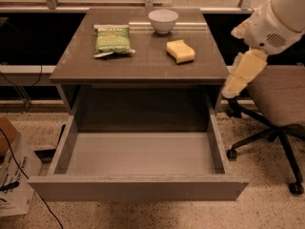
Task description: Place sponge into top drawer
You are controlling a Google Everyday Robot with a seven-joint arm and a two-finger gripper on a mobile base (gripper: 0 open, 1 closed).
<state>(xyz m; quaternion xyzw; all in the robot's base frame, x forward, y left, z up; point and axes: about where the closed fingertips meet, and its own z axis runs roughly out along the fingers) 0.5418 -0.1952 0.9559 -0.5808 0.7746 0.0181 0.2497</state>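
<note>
The pale-yellow sponge (180, 51) lies on the right half of the table top (143, 66), in front of the white bowl (163, 20). The top drawer (138, 187) is pulled fully open below the table, and its light grey floor is bare. My gripper (230, 90) is the cream-coloured end of the arm. It hangs off the table's right edge, pointing down and left, right of the sponge, higher than it and apart from it. It holds nothing that I can see.
A green snack packet (113, 39) lies on the left of the table top. An office chair (279, 99) stands to the right, under the arm. A cardboard box (12, 175) and cables sit on the floor at the left.
</note>
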